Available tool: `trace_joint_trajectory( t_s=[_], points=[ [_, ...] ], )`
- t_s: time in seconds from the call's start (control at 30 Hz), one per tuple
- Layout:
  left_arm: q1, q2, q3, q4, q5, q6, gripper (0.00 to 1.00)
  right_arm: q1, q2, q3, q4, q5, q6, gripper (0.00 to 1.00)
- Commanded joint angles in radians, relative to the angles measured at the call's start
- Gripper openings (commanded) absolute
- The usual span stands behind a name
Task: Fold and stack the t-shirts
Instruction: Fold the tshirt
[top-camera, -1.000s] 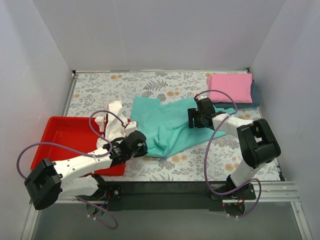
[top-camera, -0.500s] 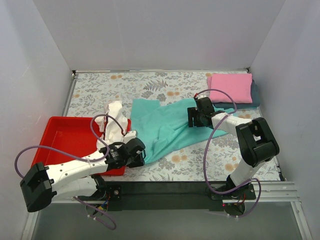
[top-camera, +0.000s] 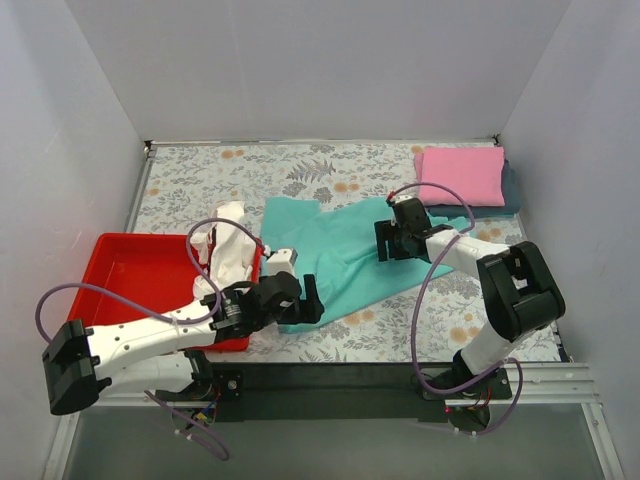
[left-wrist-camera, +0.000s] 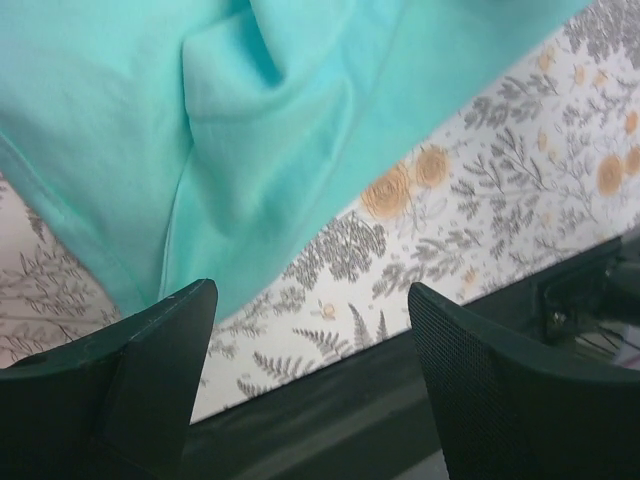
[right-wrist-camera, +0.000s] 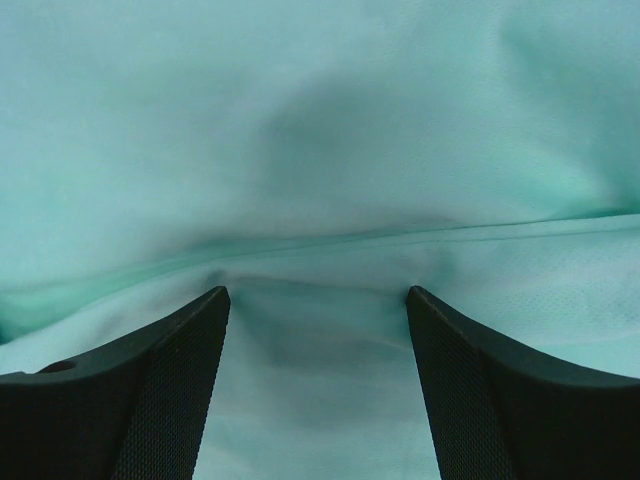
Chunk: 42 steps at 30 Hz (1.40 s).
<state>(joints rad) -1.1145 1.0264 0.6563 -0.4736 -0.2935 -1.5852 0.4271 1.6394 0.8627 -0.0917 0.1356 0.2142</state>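
The teal t-shirt lies spread and wrinkled mid-table, its hem near the front edge. My left gripper stands open just off that hem, with nothing between its fingers. My right gripper is open too, fingertips down on the teal cloth at the shirt's right side, cloth flat between them. A folded pink t-shirt rests on a dark blue-grey one at the back right. The white t-shirt is crumpled over the tray's right edge.
A red plastic tray sits at the front left, under the left arm. The floral tablecloth ends at a black front rail close below the left gripper. White walls close in the back and both sides.
My left gripper has opened and let go of the teal hem, having shifted right along the front edge. The shirt's near corner now lies flatter. The right gripper has stayed in place.
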Motion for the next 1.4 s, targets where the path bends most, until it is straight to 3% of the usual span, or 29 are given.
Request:
trace_joint_trajectory(
  t_s=[0.0,0.27,0.63,0.93,1.07,1.13,1.27,1.33,1.37],
  points=[
    [-0.001,0.067,0.035,0.09,-0.144,0.054,0.72,0.038,-0.058,-0.013,-0.083,-0.109,-0.022,0.65],
    [-0.001,0.204,0.002,0.164,-0.072,0.05,0.72,0.094,-0.084,0.068,-0.075,-0.251,-0.035,0.65],
    [0.007,0.008,-0.064,0.15,-0.156,0.039,0.74,0.116,-0.046,0.124,0.035,-0.464,0.001,0.65],
    [0.024,-0.003,-0.076,0.164,-0.154,0.054,0.76,0.14,0.092,0.206,0.083,-0.596,0.013,0.65],
    [0.039,-0.031,-0.09,0.165,-0.168,0.07,0.77,0.157,0.145,0.239,0.083,-0.631,0.013,0.6],
    [0.059,-0.046,-0.096,0.165,-0.168,0.077,0.77,0.162,0.152,0.237,0.083,-0.66,0.008,0.5],
    [0.088,-0.065,-0.104,0.176,-0.164,0.1,0.78,0.164,0.116,0.202,0.058,-0.662,-0.018,0.13],
    [0.104,-0.068,-0.104,0.191,-0.159,0.122,0.78,0.164,0.09,0.179,0.046,-0.654,-0.036,0.02],
    [0.11,-0.066,-0.106,0.199,-0.154,0.129,0.78,0.164,0.077,0.164,0.041,-0.647,-0.039,0.01]
  ],
)
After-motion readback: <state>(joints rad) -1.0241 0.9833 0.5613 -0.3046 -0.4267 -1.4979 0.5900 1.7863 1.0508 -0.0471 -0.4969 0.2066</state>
